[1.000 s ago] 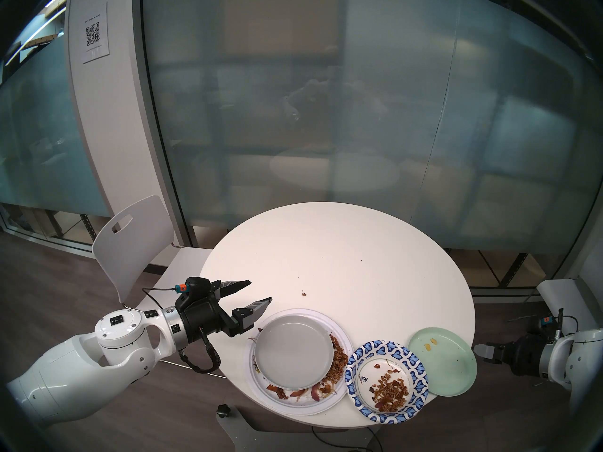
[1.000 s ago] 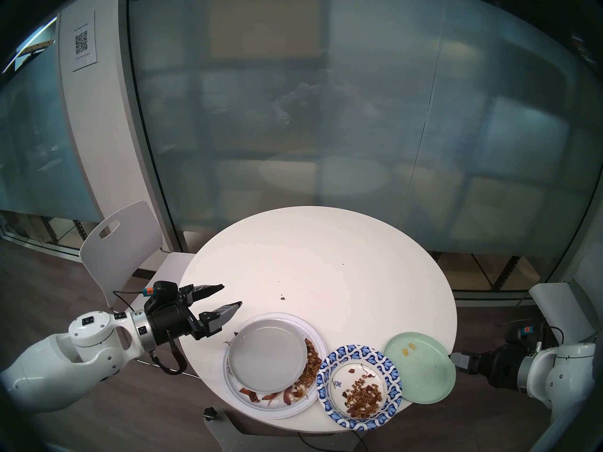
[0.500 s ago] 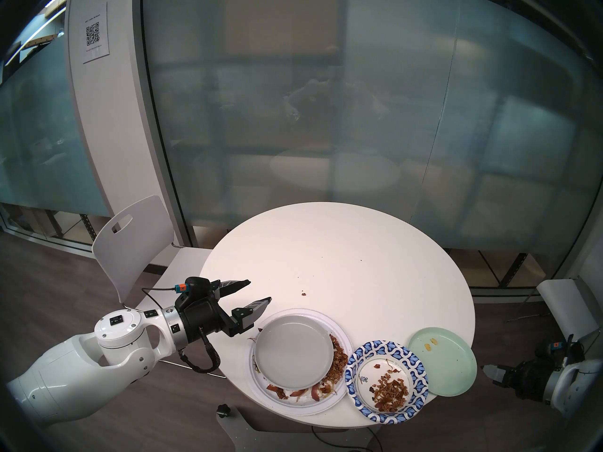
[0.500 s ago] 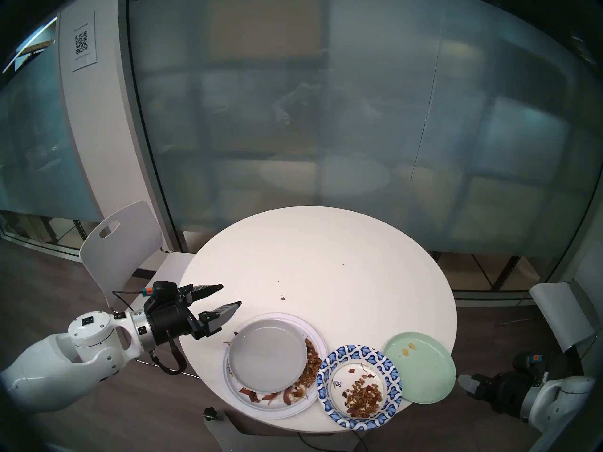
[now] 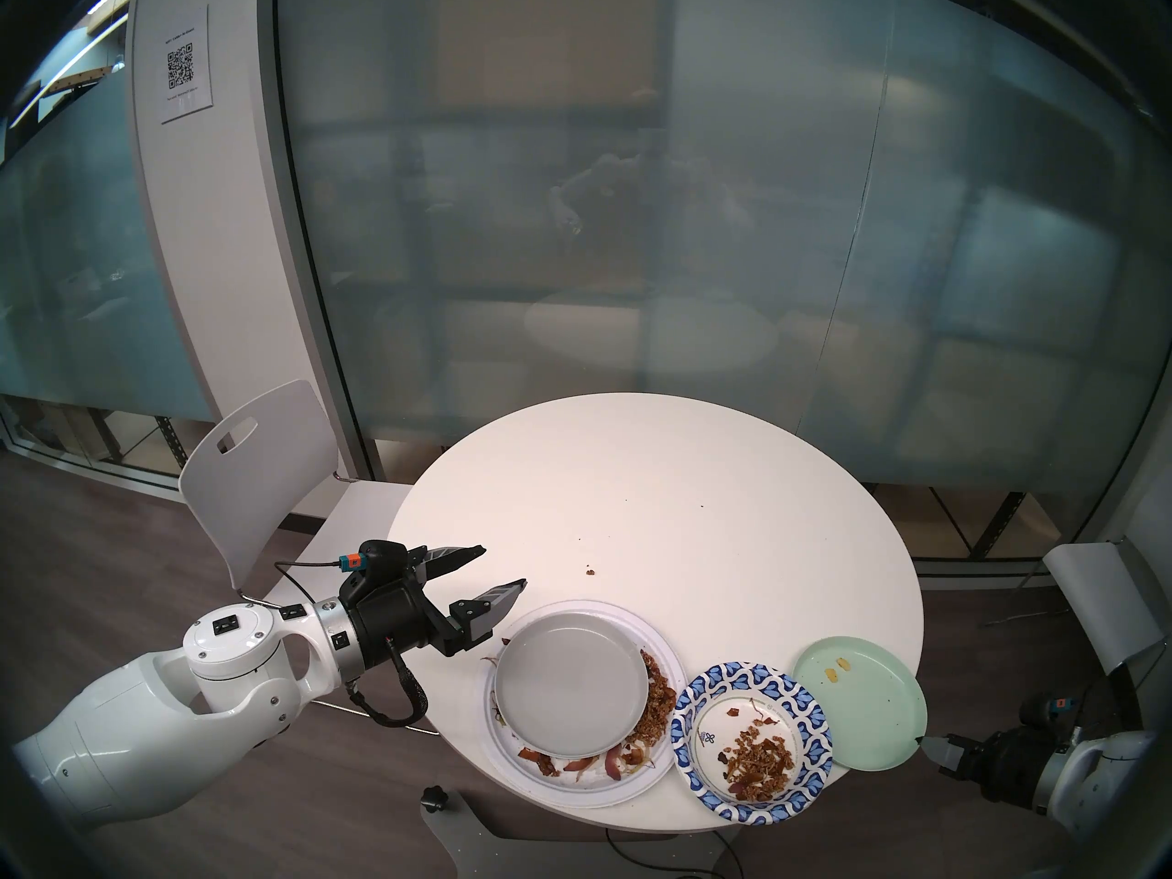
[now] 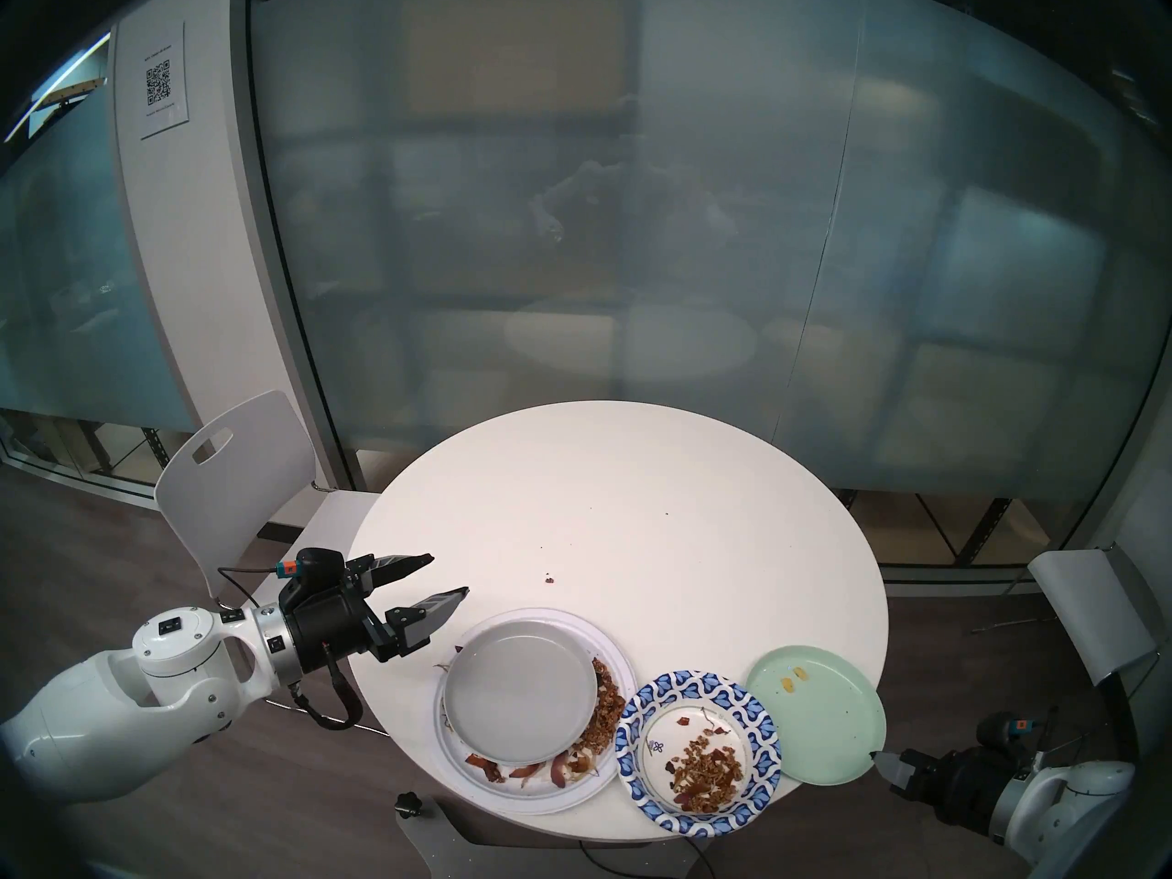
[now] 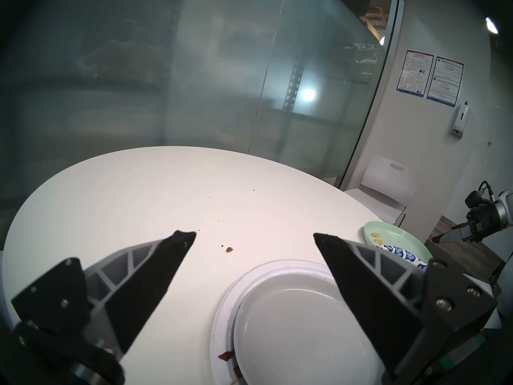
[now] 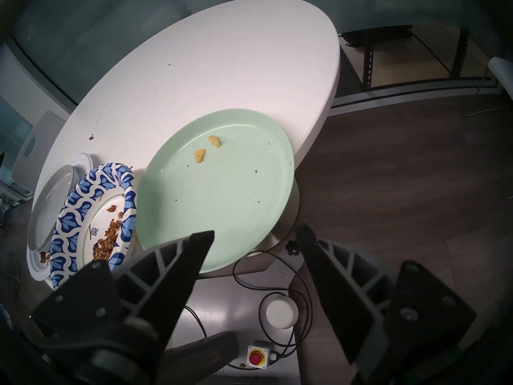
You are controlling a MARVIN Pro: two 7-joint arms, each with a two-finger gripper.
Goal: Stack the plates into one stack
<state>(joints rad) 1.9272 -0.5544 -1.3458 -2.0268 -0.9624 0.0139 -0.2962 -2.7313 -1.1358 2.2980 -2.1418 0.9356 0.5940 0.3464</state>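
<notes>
1. Right now the right gripper (image 8: 254, 238) is sitting at the near overhanging edge of the pale-green plate (image 8: 222, 187), jaws apart with nothing between them; one finger is over the rim, the other beyond the table edge.
2. Green plate is lying flat at the right edge of the round table (image 5: 666, 478), partly hanging over it, with two yellow crumbs (image 8: 206, 149) on it.
3. Blue-patterned paper plate (image 5: 751, 738) is sitting just left of it, its rim overlapping the green one, loaded with brown scraps.
4. Grey plate (image 5: 571, 681) is already resting on the large white paper plate (image 5: 659, 637), so the stack is only started there; any pale-blue plate under it is not visible.
5. Left gripper (image 5: 501, 567) is hovering wide open and empty beside that stack, not touching it.
6. Step in hand, judging: grabbing the green plate by its overhanging rim.
7. Next move is calling for sliding one finger under and one over the rim, closing, then lifting level so crumbs stay on and the patterned plate is not dragged.
</notes>
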